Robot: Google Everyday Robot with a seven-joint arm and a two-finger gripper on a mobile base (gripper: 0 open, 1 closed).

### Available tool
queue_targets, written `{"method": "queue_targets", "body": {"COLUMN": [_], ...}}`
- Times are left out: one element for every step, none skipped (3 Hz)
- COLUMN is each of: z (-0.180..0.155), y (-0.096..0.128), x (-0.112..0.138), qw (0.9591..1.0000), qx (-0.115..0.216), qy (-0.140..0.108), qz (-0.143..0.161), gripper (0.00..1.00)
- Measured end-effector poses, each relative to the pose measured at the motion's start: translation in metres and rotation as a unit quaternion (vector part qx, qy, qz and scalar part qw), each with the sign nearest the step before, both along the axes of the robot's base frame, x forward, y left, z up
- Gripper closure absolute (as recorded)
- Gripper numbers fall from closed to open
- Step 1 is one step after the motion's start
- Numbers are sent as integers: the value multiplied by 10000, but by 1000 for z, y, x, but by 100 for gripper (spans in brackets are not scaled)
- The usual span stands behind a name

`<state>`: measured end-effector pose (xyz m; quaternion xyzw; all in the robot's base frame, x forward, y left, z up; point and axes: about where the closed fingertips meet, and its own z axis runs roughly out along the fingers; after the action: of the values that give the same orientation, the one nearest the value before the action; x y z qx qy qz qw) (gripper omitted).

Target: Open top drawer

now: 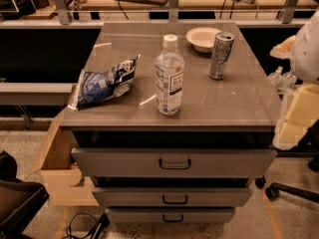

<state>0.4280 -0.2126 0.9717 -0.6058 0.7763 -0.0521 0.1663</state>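
A grey drawer cabinet [239,103] fills the middle of the view, its flat top carrying four things. Below the near edge of that top lies a dark band, and under it the top drawer [119,163] spans the cabinet's full width; it is the tallest front of three. Whether it is pulled out at all cannot be told. A middle drawer [124,196] and a bottom drawer [129,215] sit beneath it, each shorter and narrower.

The robot's arm [306,49] enters from the right edge, a pale rounded bulk hanging beside the cabinet's right side. Below it the gripper [294,118] is a yellowish block, level with the cabinet's near right corner and just beside it, well apart from the drawer handle; it is wide open.

An open cardboard box [60,178] stands on the floor against the cabinet's left side. On the top, a blue chip bag [102,83] lies at the left; a clear water bottle [169,78] stands upright near the centre; a drink can [220,55] stands upright far right of it, and a pale bowl [203,38] sits just beyond. The small dark loop handle [175,164] is at the top drawer's centre, with nothing touching it.
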Motion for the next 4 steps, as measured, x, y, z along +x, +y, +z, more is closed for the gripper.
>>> {"method": "queue_targets", "body": {"z": [-35, -76, -127, -174], "y": [3, 7, 18, 27], "x": [-23, -44, -59, -74], "qw": [9997, 9983, 9957, 9924], "qx": [-146, -418, -706, -870], "qy": [81, 137, 302, 531], "qz": [197, 376, 513, 691], "gripper": [0, 0, 0, 0]}}
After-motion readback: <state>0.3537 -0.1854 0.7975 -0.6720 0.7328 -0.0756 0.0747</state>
